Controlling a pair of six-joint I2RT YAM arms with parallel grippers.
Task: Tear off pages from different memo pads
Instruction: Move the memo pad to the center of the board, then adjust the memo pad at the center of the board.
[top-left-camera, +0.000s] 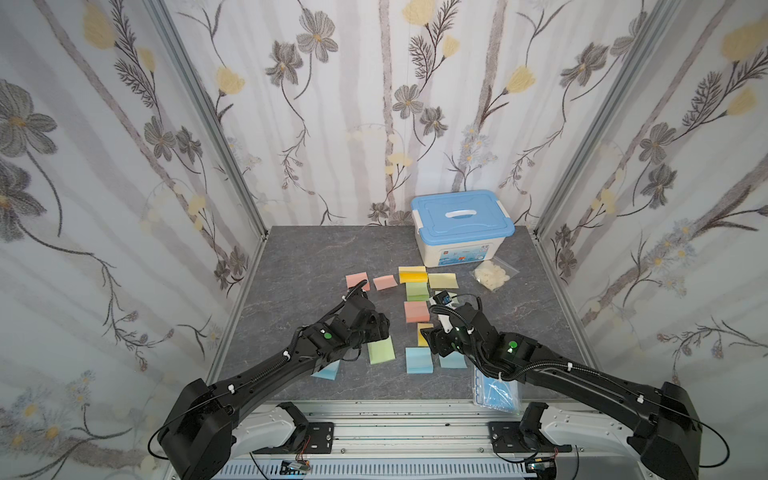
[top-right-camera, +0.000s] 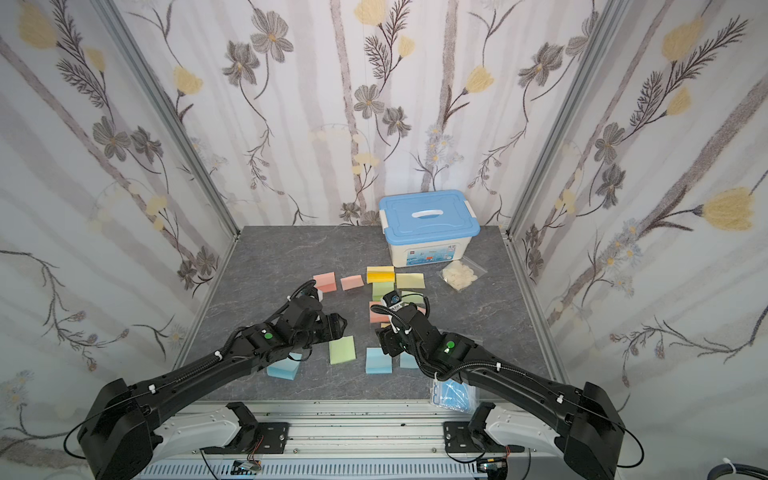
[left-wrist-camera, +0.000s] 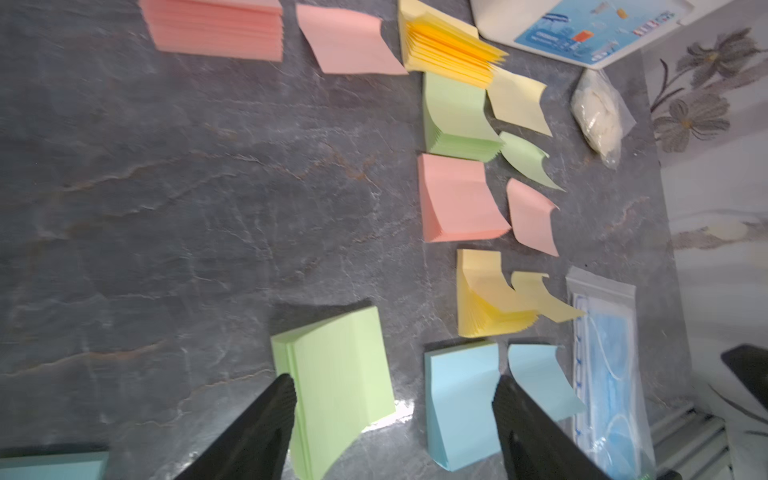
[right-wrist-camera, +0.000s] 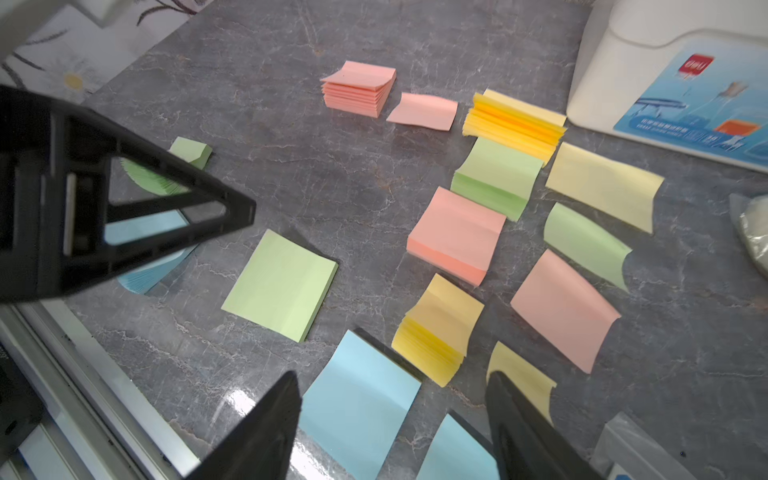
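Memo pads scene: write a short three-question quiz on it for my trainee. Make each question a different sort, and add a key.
1. True or false: the storage box has its lid off.
2. Multiple choice: the loose page beside the far pink pad is A) pink, B) blue, C) green.
3. Short answer: what do the left gripper and the right gripper hold?

Key
1. False: the blue lid is on.
2. A.
3. Nothing: both are open and empty.
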